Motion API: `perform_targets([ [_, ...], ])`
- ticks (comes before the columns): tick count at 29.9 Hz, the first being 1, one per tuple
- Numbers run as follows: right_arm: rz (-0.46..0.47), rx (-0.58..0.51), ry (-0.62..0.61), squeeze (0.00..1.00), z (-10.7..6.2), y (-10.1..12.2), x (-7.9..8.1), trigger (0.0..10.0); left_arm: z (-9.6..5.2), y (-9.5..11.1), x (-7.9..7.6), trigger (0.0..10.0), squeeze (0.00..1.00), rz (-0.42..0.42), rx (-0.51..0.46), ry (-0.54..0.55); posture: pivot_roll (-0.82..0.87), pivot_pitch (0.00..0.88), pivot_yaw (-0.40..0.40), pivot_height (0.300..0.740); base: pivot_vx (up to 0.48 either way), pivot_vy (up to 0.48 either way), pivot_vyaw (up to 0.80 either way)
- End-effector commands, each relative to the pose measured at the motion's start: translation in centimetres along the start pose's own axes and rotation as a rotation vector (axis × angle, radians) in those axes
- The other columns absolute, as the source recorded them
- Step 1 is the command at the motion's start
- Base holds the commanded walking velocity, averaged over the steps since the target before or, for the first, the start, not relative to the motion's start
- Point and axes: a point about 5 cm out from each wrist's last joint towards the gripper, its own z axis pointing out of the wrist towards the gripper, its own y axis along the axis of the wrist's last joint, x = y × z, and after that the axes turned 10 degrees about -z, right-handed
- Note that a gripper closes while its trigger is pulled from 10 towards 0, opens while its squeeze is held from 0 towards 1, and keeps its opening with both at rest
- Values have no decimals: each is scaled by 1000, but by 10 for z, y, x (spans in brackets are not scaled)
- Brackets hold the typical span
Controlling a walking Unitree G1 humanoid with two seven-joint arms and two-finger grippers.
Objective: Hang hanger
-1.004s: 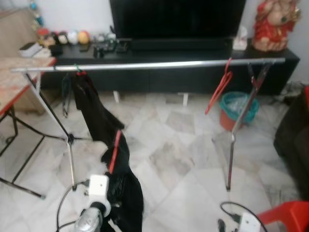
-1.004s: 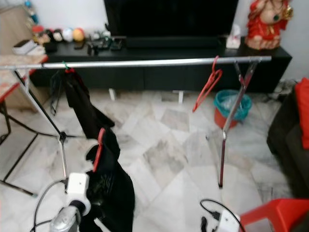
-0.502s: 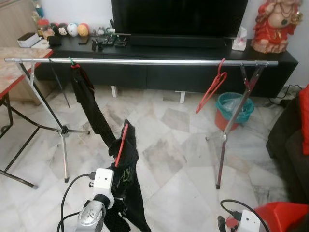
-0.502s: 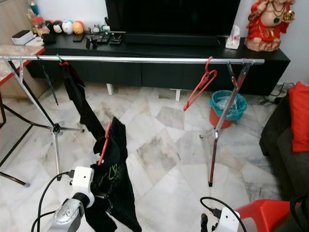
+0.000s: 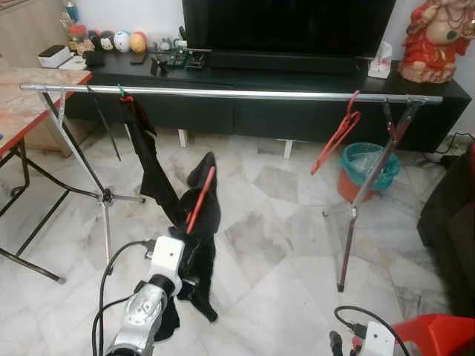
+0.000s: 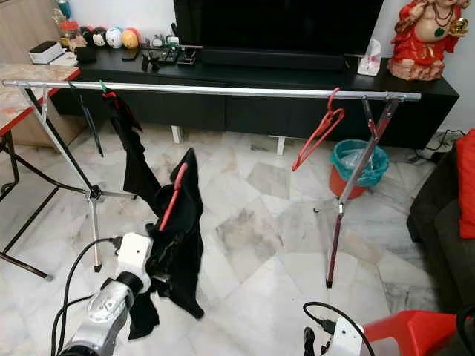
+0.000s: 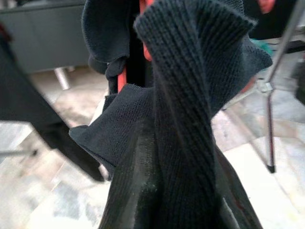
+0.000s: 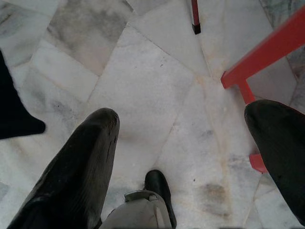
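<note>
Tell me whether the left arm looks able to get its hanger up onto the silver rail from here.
Probably yes: the left pincer holds the red hanger with its black garment below the rail, with open rail above.

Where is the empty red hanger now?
The empty red hanger hangs near the rail's right end, above the green bin, in the left eye view.

rail point(image 5: 245, 94) mid-span bare, garment point(image 5: 148, 159) left
</note>
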Motion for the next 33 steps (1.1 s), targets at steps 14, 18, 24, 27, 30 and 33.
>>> perform_targets([
  [14, -9, 61, 0, 0, -2, -10, -4, 10000, -3, 1, 34, 10000, 0, 49, 52, 271, -4, 17, -2, 740, 0, 0, 0],
  [18, -13, 68, 3, 0, -2, -12, -4, 10000, -1, 5, 35, 10000, 0, 73, 36, 275, -4, 17, -2, 740, 0, 0, 0],
  [24, -23, 75, 8, 0, -3, -13, -3, 10000, -3, 0, 40, 10000, 0, 86, 65, 359, -5, 17, -5, 740, 0, 0, 0],
  [27, -29, 81, 8, 0, -3, -13, -4, 10000, -2, 1, 36, 10000, 0, 133, 64, 336, -2, 18, -5, 740, 0, 0, 0],
  [30, -31, 84, 8, 0, -3, -14, -5, 10000, 1, 3, 25, 10000, 0, 101, 30, 259, -6, 17, -7, 740, 0, 0, 0],
  [33, -33, 85, 8, 0, -3, -14, -6, 10000, 5, 10, 10, 10000, 0, 55, -32, 156, -7, 15, -6, 740, 0, 0, 0],
])
